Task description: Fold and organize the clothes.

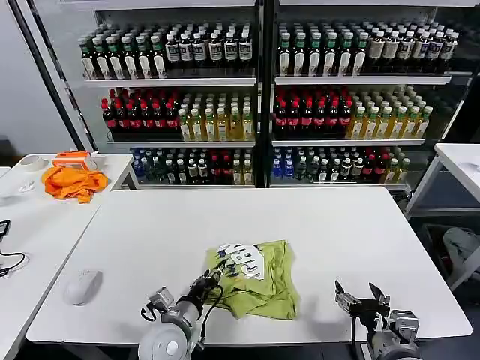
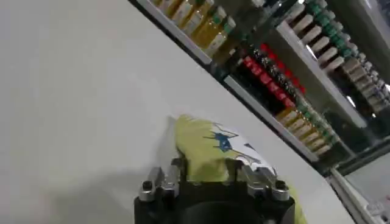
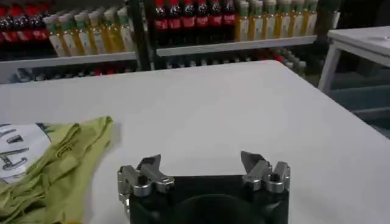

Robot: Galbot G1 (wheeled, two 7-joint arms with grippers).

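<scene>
The clothes are one light yellow-green T-shirt (image 1: 259,281), lying bunched and partly folded near the front middle of the white table (image 1: 322,225), its white printed graphic (image 1: 241,259) facing up. My left gripper (image 1: 213,277) is at the shirt's left edge. In the left wrist view the cloth (image 2: 201,143) fills the gap between the fingers of that gripper (image 2: 206,165), which is shut on it. My right gripper (image 1: 358,294) hovers open over bare table at the front right, apart from the shirt. In the right wrist view it (image 3: 200,161) holds nothing, and the shirt (image 3: 67,158) lies off to one side.
A white rounded object (image 1: 82,286) sits at the table's front left. On the left side table lie an orange cloth (image 1: 73,182), a tape roll (image 1: 31,162) and a cable (image 1: 7,259). Bottle shelves (image 1: 262,90) stand behind; another table (image 1: 461,161) is at the right.
</scene>
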